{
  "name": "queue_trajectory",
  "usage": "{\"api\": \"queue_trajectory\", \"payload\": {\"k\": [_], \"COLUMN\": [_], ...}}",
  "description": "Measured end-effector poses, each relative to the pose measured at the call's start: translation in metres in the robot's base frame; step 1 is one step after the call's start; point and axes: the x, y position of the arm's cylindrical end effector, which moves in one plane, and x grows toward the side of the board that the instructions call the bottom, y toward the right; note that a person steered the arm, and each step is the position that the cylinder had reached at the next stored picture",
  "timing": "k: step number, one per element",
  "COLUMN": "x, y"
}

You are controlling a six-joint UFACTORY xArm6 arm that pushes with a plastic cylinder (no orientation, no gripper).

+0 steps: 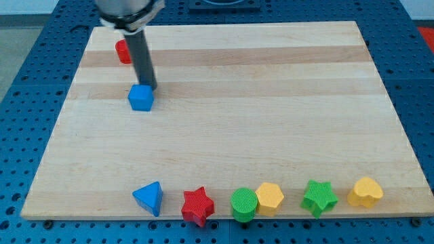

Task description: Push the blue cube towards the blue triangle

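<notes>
Rod comes down from view's top, upper part cut off by frame edge. No claw here, so nothing to spread or pinch; my tip sits right at blue cube's top edge, contact hard to confirm. Red block just up-left of tip, half hidden behind rod, shape unclear. Blue triangle well below tip, near wooden board's bottom edge. Rightward from it: red star, green cylinder, yellow block, green star, yellow heart.
</notes>
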Motion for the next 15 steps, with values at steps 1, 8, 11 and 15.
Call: {"api": "queue_trajectory", "payload": {"k": [1,8,11,15], "x": [0.037,0.122,0.158,0.182], "y": [-0.015,-0.01,-0.019,-0.021]}}
